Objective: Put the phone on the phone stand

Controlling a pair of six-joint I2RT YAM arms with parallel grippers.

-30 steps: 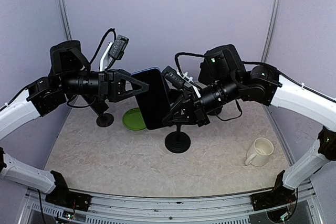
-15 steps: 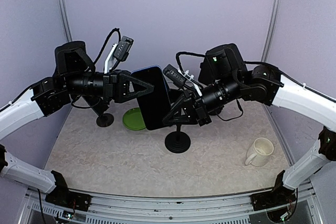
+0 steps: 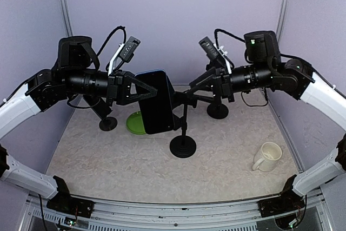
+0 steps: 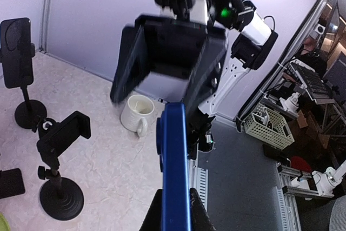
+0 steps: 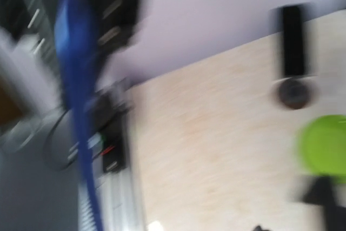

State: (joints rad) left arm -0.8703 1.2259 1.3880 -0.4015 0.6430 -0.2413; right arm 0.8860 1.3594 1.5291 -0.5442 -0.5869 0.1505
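- Top view: a pale mottled table with lilac walls around it. The left gripper clamps the phone, upright, just up-left of the phone stand. The right gripper is right of the stand and clear of the phone; its jaws are part open.
- Left wrist: the phone is edge-on and cut off at the bottom.
- Right wrist: heavily blurred, with the phone's blue edge, the green plate and a black stand still readable.

Top view: soft, even light, everything sharp. Wide-lens bowing: the poles curve at both sides. Only faint shadows on the table.

Left wrist: mostly sharp, with hot glare in the top right corner. The right gripper is motion-blurred. The phone edge sits close to the lens and is a bit soft.

Right wrist: heavy motion smear across the whole frame. Phone is a blue streak, plate a bright green blob, stand ghosted.
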